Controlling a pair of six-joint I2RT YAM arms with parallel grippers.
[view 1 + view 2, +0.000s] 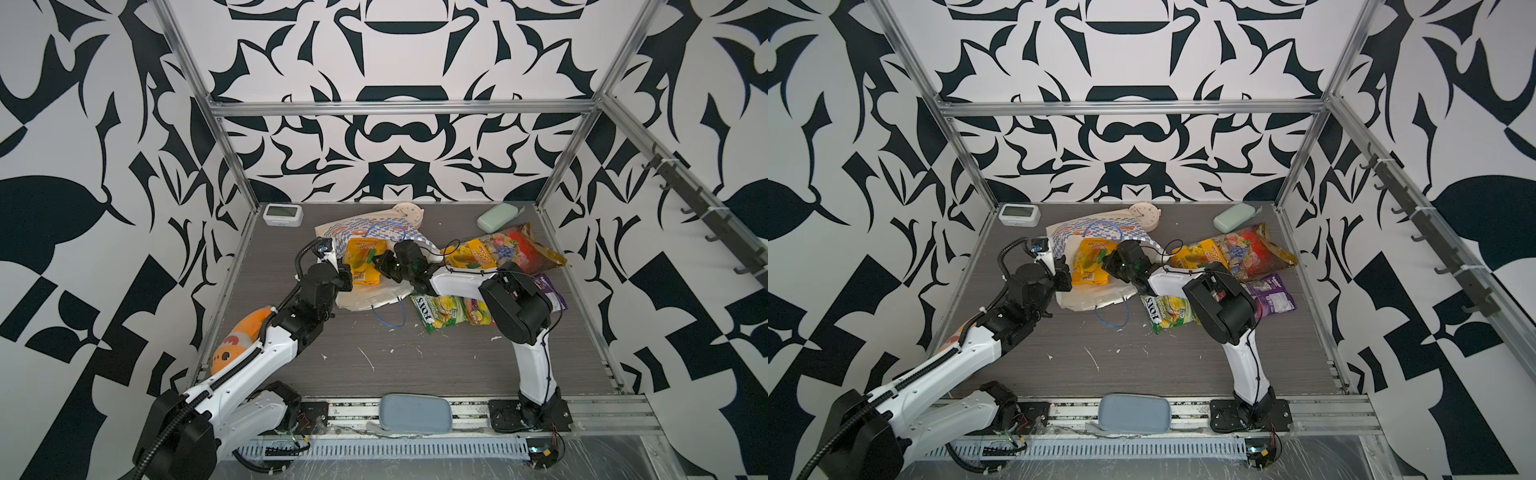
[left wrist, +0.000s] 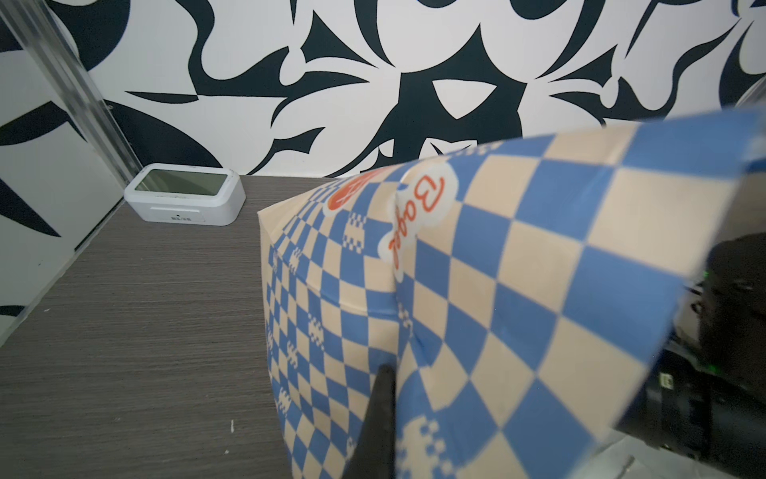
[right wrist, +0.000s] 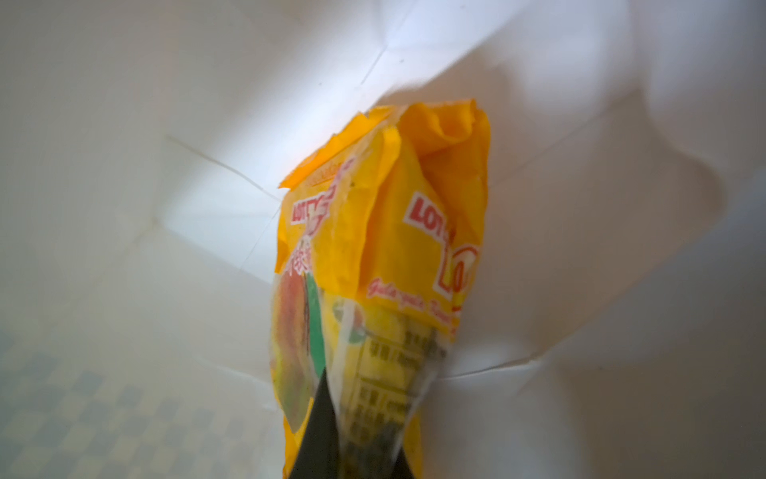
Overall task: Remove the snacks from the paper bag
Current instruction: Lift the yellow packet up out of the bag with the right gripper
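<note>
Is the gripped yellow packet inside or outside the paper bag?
Inside: paper bag walls surround the yellow packet, pinched by the right gripper.

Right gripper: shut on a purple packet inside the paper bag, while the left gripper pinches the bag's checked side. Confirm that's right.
Wrong on the colour: the right gripper is shut on a yellow-orange packet, not a purple one, as the right wrist view shows, inside the paper bag. The left gripper does pinch the bag's checked side.

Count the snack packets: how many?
6: a yellow packet at the paper bag's mouth; to its right a second yellow packet, clear candy pack, purple packet, green FOX'S packet, pink FOX'S packet. Others may hide inside.
</note>
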